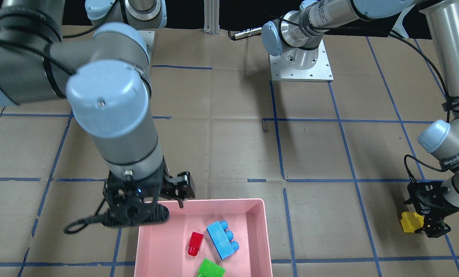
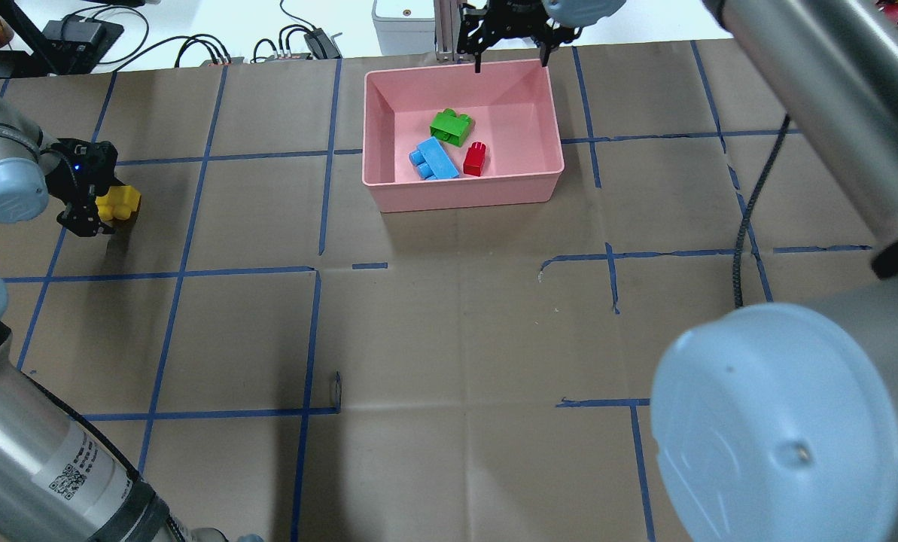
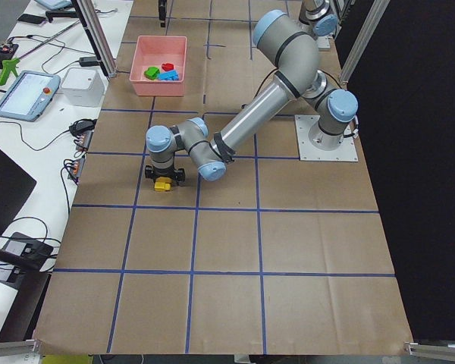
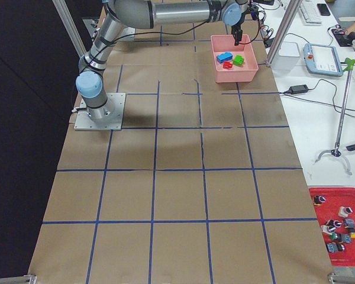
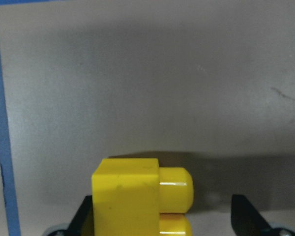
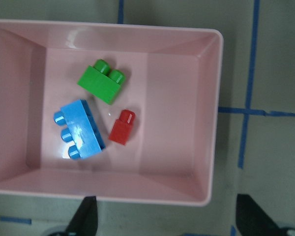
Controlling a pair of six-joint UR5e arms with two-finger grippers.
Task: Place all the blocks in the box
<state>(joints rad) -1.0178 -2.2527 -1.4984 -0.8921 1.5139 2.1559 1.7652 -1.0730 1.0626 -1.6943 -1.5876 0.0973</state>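
Note:
The yellow block (image 2: 120,202) (image 1: 411,222) lies on the table at the far left, outside the box. My left gripper (image 2: 106,205) (image 1: 419,221) is open around it; in the left wrist view the block (image 5: 132,196) sits against one finger (image 5: 86,216), with a gap to the other. The pink box (image 2: 464,197) (image 6: 211,123) holds the green block (image 2: 451,126) (image 6: 102,82), the red block (image 2: 475,158) (image 6: 122,128) and the light-blue block (image 2: 433,159) (image 6: 81,129). My right gripper (image 2: 512,60) (image 1: 152,207) is open and empty above the box's far rim.
A small dark object (image 2: 336,388) lies on the paper-covered table near the robot. Cables and a white unit (image 2: 403,19) sit beyond the far edge. My right arm's elbow (image 2: 780,421) fills the overhead view's lower right.

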